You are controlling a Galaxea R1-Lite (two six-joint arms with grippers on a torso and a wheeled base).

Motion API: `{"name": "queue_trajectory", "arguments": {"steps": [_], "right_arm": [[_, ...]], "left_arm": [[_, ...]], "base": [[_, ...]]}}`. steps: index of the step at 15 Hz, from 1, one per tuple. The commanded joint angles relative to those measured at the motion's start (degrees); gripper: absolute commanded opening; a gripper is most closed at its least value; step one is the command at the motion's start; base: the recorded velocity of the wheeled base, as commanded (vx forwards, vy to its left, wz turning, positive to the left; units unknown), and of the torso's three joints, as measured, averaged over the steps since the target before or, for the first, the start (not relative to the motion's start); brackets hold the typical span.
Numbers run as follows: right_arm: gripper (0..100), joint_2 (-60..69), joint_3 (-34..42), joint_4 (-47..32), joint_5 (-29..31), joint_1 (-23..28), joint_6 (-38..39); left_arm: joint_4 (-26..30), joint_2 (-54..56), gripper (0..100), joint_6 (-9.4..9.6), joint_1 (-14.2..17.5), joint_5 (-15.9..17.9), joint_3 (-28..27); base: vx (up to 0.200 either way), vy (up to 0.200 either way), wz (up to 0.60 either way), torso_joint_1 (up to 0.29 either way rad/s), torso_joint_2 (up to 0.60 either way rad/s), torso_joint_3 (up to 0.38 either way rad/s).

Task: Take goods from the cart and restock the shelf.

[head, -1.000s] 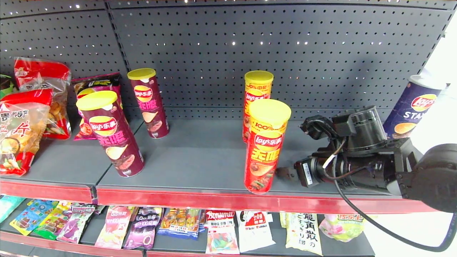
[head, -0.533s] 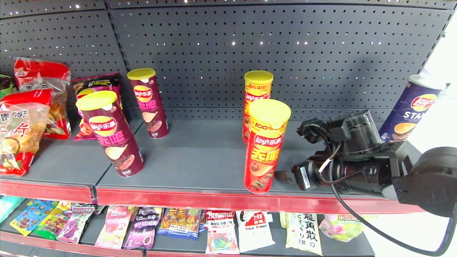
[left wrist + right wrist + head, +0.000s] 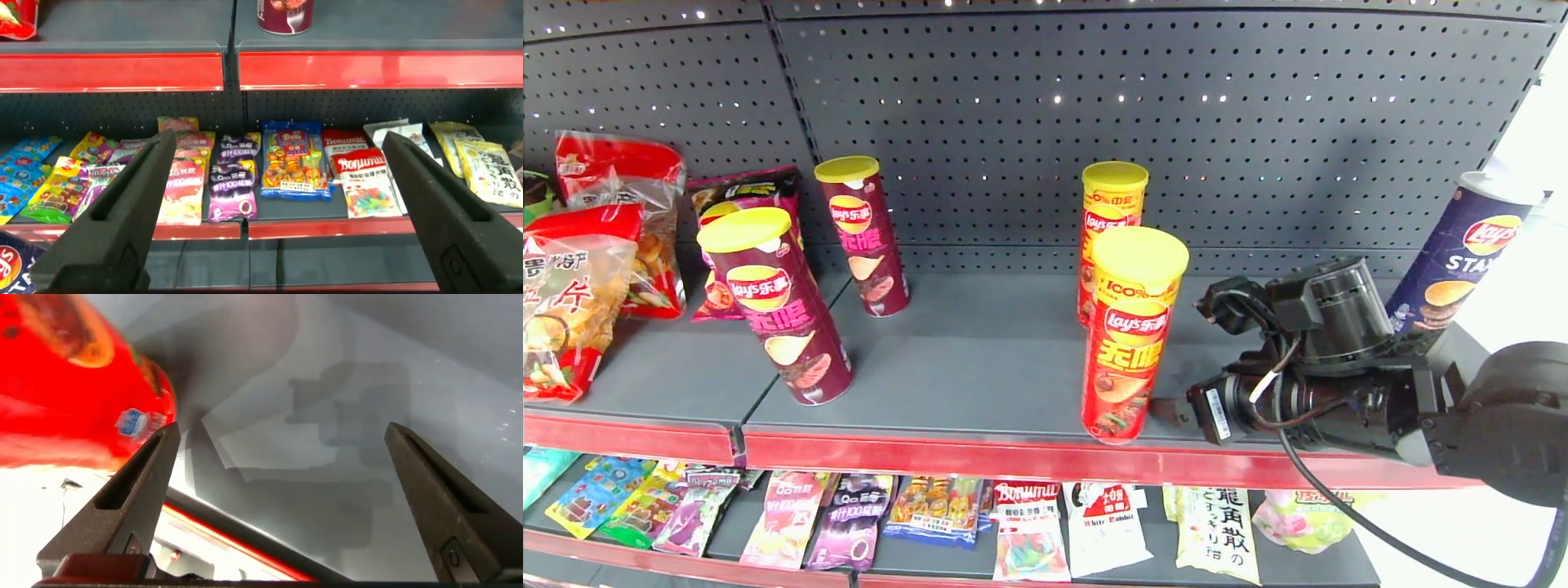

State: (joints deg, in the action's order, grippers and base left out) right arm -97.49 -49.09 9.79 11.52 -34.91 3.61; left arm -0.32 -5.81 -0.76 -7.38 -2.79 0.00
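Observation:
A red-and-yellow chips can point(image 3: 1131, 335) stands upright at the front edge of the grey shelf point(image 3: 980, 367). My right gripper point(image 3: 1164, 406) lies low on the shelf, just right of the can's base. In the right wrist view the right gripper point(image 3: 282, 429) is open, and the red can point(image 3: 73, 384) sits beside one fingertip, not between the jaws. A blue chips can point(image 3: 1462, 245) stands at the far right behind the arm. My left gripper point(image 3: 279, 137) is open and holds nothing, facing the lower shelf of snack packets point(image 3: 294, 163).
A second yellow can point(image 3: 1112, 204) stands behind the front one. Two maroon cans point(image 3: 776, 302) point(image 3: 862, 233) stand to the left, with chip bags point(image 3: 580, 278) beyond them. The shelf has a red front lip point(image 3: 1013, 459). Bare shelf lies between the maroon and yellow cans.
My right arm has shifted slightly left and lower along the shelf, bringing its gripper closer to the base of the front red-and-yellow can. The cans have not moved.

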Motion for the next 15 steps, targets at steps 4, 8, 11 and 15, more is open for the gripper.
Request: {"name": "queue_trajectory", "arguments": {"steps": [4, 8, 11, 15], "right_arm": [[100, -0.42, -0.74, 0.05, -0.01, -0.68, -0.09], [100, -0.95, -1.09, 0.05, -0.01, -1.3, -0.09], [100, -1.39, -1.18, 0.14, -0.01, -2.0, 0.0], [100, -2.44, -2.32, 0.14, -0.01, -2.62, 0.0]], "left_arm": [[-0.03, -0.07, 100, -0.04, -0.01, -0.02, 0.0], [-0.03, -0.07, 100, -0.04, -0.01, -0.02, 0.0], [-0.03, -0.07, 100, -0.04, -0.01, -0.02, 0.0], [-0.03, -0.07, 100, -0.04, -0.01, -0.02, 0.0]], "base": [[0.0, 0.0, 0.0, 0.0, 0.0, 0.0], [0.0, 0.0, 0.0, 0.0, 0.0, 0.0], [0.0, 0.0, 0.0, 0.0, 0.0, 0.0], [0.0, 0.0, 0.0, 0.0, 0.0, 0.0]]}}
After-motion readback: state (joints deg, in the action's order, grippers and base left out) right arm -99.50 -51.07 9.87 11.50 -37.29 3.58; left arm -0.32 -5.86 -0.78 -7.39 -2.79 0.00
